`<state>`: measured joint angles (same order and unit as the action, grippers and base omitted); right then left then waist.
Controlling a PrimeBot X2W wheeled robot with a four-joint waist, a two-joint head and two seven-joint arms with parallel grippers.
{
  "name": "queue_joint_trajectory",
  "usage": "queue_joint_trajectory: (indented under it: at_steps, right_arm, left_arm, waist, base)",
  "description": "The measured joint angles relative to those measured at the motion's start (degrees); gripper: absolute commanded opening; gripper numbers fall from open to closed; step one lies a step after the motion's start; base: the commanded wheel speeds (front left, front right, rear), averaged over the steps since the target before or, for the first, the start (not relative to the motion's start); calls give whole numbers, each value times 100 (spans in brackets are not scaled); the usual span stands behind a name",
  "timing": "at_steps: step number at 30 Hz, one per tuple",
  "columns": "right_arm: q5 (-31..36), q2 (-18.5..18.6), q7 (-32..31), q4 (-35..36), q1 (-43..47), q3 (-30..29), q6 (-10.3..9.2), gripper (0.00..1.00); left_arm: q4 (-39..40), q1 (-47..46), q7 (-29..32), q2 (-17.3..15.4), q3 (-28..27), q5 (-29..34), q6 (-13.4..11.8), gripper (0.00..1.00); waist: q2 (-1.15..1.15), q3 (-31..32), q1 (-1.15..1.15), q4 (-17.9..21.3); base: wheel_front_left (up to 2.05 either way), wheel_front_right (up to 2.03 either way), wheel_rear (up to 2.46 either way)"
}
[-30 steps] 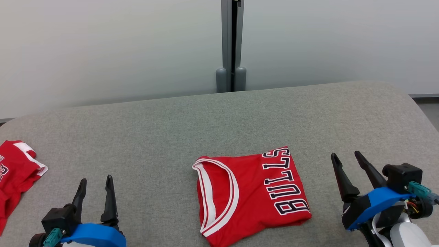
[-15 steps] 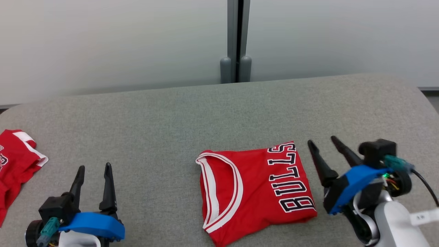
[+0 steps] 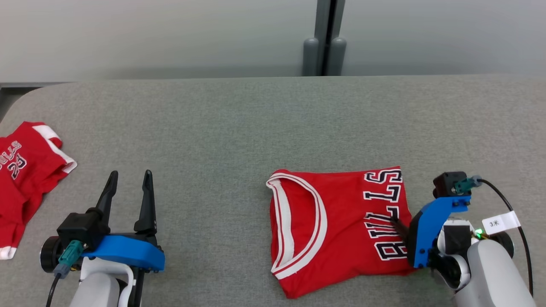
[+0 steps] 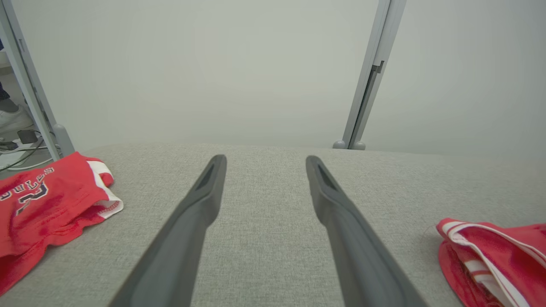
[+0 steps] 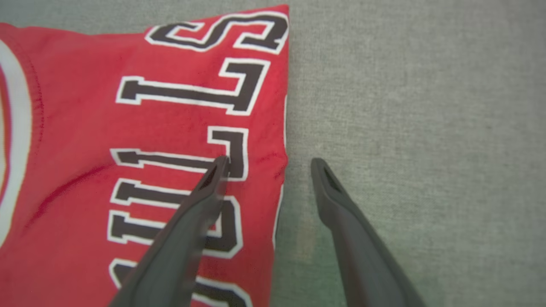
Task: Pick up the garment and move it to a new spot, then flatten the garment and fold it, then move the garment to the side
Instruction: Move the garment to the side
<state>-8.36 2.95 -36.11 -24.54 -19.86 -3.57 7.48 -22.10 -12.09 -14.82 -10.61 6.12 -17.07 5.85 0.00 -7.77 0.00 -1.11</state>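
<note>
straddling the right edge of the garment (image 5: 170, 106), the right gripper (image 5: 268, 160) is being held wide (one finger over fabric, one over table (image 5: 426, 128)), likely to pinch it.

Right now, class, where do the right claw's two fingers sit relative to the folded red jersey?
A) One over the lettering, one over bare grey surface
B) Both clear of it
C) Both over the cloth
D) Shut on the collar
A: the open right claw straddles the edge of the folded jersey, one finger over the lettering, the other over the grey surface.
</note>
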Motion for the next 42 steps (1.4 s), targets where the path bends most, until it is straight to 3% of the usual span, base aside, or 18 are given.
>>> queue_joint_trajectory:
  at_steps: [6, 7, 8, 9, 12, 15, 22, 27, 33, 42]
  right_arm:
    - [-871, 69, -115, -543, -186, 334, -11, 100]
    - [-891, 89, -149, -587, -226, 417, -16, 96]
    - [-872, 107, -193, -604, -255, 505, -19, 22]
    - [-838, 114, -212, -598, -294, 601, -23, 0]
    - [-669, 175, -208, -488, -431, 984, -8, 0]
    - [-480, 522, -100, -294, -643, 1414, 8, 0]
    - [-439, 2080, 41, 343, -1493, 1944, 3, 0]
    - [-548, 2853, 255, 526, -1867, 1691, 1, 0]
    - [-579, 3179, 678, 405, -2129, 1272, 2, 0]
    - [-319, 3023, 1459, -158, -2568, 704, 3, 0]
  left_arm:
    - [-31, -99, -1, -12, 55, 1, 19, 100]
    - [-36, -100, -1, -13, 56, 1, 19, 100]
    - [-37, -99, -2, -18, 57, 1, 18, 100]
    - [-36, -99, -8, -20, 49, 0, 15, 100]
    - [-16, -99, -9, -12, 30, -9, -2, 100]
    - [51, -101, -13, -21, -4, -19, -30, 100]
    - [393, -375, -20, -75, -140, -115, -27, 100]
    - [690, -540, -20, -271, -254, -82, -77, 100]
    - [1048, -795, 78, -489, -330, -60, -98, 100]
    - [1628, -916, 427, -768, -312, 43, -135, 100]
  waist:
    - [0, -130, 0, -164]
    - [0, -146, 0, -165]
    - [0, -161, 0, -154]
    - [0, -180, -1, -133]
    - [0, -264, 0, -20]
    - [0, -387, 0, 158]
    - [0, -940, 1, 673]
    - [0, -1388, 1, 1159]
    - [0, -1936, 0, 1665]
    - [0, -2484, 1, 1960]
  base:
    - [0, 0, 0]
    - [0, 0, 0]
    - [0, 0, 0]
    - [0, 0, 0]
    - [0, 0, 0]
    - [0, 0, 0]
    - [0, 0, 0]
    - [0, 0, 0]
    - [0, 0, 0]
    - [0, 0, 0]
